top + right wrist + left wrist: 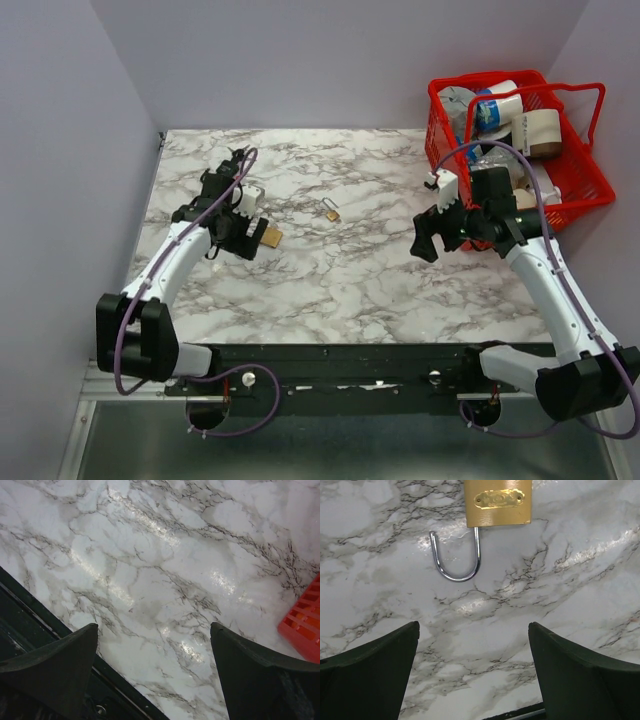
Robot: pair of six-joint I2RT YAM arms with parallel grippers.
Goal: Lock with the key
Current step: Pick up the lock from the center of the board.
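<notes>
A brass padlock lies on the marble table at the left. In the left wrist view the brass padlock shows its open silver shackle pointing towards me. My left gripper is open and empty just left of it; in its wrist view the left gripper hovers over bare marble short of the shackle. A small brass padlock lies near the table's middle. My right gripper is open and empty at the right, over marble in its own view. The key is not in view.
A red basket full of odds and ends stands at the back right; its corner shows in the right wrist view. The table's dark front rail shows at the edge of the right wrist view. Grey walls close in the left and back.
</notes>
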